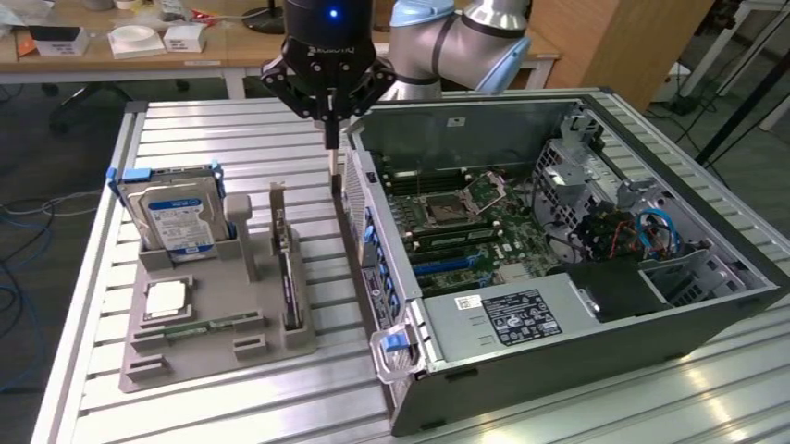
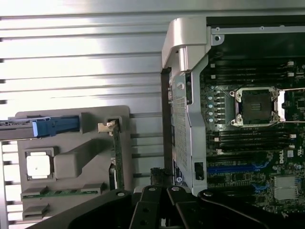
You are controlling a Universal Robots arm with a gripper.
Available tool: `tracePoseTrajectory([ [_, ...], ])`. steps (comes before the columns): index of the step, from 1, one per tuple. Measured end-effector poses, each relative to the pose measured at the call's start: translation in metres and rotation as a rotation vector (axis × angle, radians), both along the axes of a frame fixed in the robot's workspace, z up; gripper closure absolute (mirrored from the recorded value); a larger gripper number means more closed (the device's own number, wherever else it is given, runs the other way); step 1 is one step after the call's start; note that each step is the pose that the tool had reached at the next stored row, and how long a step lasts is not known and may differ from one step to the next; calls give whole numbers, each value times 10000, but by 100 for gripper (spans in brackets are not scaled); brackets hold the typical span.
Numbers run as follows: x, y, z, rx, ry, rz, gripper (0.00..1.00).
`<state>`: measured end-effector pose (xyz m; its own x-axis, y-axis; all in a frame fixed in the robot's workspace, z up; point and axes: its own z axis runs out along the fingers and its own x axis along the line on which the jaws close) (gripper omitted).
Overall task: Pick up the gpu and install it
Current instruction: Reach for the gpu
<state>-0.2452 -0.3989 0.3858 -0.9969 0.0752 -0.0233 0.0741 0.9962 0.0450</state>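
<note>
Tool [image 1: 332, 146] near case edge [image 1: 355, 190], gpu [image 1: 291, 280] apart

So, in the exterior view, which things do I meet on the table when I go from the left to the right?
hard drive → gpu → open computer case

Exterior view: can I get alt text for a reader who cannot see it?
A robot arm's end effector, shut and holding nothing, hangs above the gap between a grey parts holder and an open computer case on a slatted metal table. The gpu stands on edge in the holder, beside a hard drive.
</note>
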Motion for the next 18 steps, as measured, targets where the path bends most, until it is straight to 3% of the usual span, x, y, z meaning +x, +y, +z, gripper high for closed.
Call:
tracePoseTrajectory([
  [18, -205, 0, -11, 1, 0, -1, 89],
])
